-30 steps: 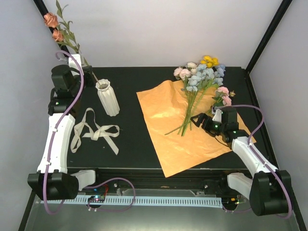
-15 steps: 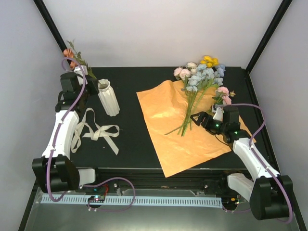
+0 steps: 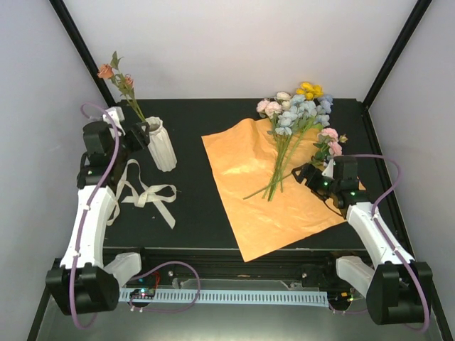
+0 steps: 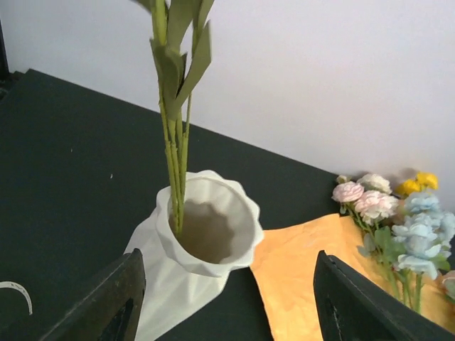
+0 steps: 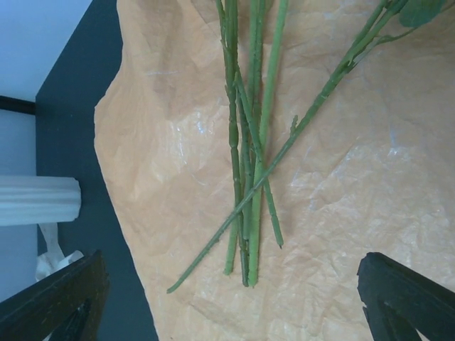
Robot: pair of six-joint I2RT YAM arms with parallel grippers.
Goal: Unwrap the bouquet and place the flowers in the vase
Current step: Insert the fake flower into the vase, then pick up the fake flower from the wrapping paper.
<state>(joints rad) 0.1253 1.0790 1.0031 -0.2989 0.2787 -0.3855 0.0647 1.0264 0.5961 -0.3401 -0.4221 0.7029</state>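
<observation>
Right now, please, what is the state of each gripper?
Left gripper: open, holding nothing, close to the vase.
Right gripper: open, holding nothing, over the flower stems.

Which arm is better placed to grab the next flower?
Right: the right tool, open, hovers beside the loose stems; the left tool is far off at the vase.
</observation>
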